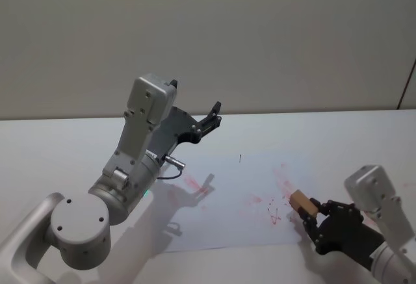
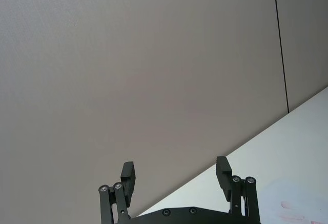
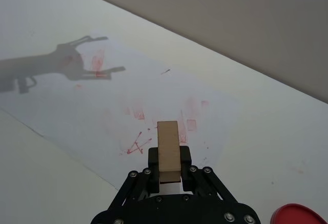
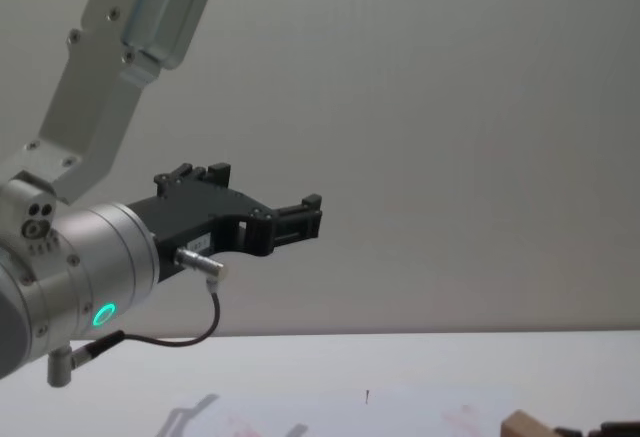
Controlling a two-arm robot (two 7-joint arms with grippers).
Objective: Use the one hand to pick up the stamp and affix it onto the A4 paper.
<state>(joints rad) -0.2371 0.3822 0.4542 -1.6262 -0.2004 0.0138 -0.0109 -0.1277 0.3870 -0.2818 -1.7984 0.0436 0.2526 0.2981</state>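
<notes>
Nearest the robot, at the right near edge of the table, the right gripper is clenched on the stamp, a pale wooden block. The stamp juts out ahead of the fingers over the near right part of the A4 paper. Whether its end touches the sheet cannot be told.

The right wrist view shows that grip closely. The right gripper has a black finger on each side of the stamp. Red prints are scattered on the paper just beyond it. That view also catches a red round object on the table beside the gripper.

The chest view shows the stamp as a tan corner at its lower edge.

Farther out, a small dark tick mark sits near the paper's far edge. The left arm's shadow lies across the sheet's left part.

The left gripper is raised well above the table, spread apart and holding nothing. Its wrist view shows the two fingertips wide apart against the grey wall. The chest view shows a green ring light on that arm.
</notes>
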